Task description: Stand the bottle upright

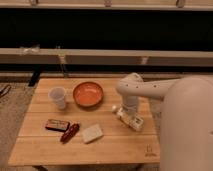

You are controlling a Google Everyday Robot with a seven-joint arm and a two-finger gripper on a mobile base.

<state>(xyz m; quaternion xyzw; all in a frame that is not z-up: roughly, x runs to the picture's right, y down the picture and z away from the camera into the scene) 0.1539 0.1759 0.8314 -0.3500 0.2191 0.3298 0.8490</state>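
The bottle (129, 118), small and white-cream with a pale printed label and a white cap, lies on its side on the wooden table (45, 147), right of centre, its cap end pointing up-left toward the bowl. My gripper (127, 107) hangs from the white arm directly above the bottle's upper half and hides part of it. The arm comes in from the lower right.
An orange bowl (88, 94) sits left of the gripper. A translucent white cup (58, 97) stands further left. A flat beige block (92, 133), a red object (69, 132) and a dark red packet (57, 125) lie at front left. A rail runs behind the table.
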